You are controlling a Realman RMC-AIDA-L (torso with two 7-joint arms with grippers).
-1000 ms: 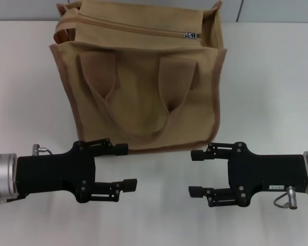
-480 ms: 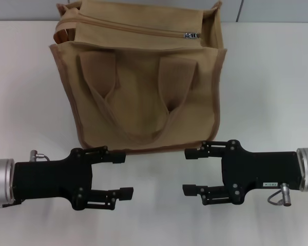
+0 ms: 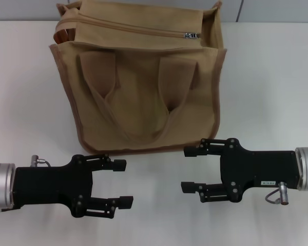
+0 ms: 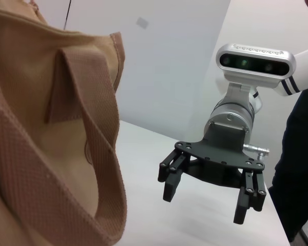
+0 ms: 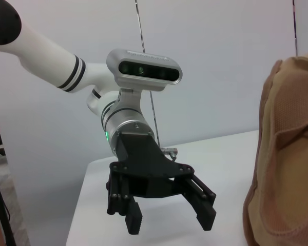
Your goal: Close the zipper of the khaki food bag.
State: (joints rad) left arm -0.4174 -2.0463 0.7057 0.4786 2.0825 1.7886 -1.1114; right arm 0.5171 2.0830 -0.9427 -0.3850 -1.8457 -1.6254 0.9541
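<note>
Head: bag (image 3: 138, 87) stands on tabletop (image 3: 267, 77), zipper (image 3: 138, 28) runs left-right along its top, slider (image 3: 191, 35) at the right end, beyond right end effector (image 3: 190, 169), the nearer one. Both it and left end effector (image 3: 122, 183) open, empty

Left wrist: bag (image 4: 46, 133), right end effector (image 4: 205, 192) open

Right wrist: left end effector (image 5: 169, 218) open. No readable labels

A white desk (image 3: 267, 92) fills about half the head view, its surface plain and evenly lit, with soft shadows only. Along the desk's far edge runs a pale grey wall (image 3: 277, 10), split by a thin vertical seam near the far right corner. Both wrist views show the same plain, light wall behind the desk.
</note>
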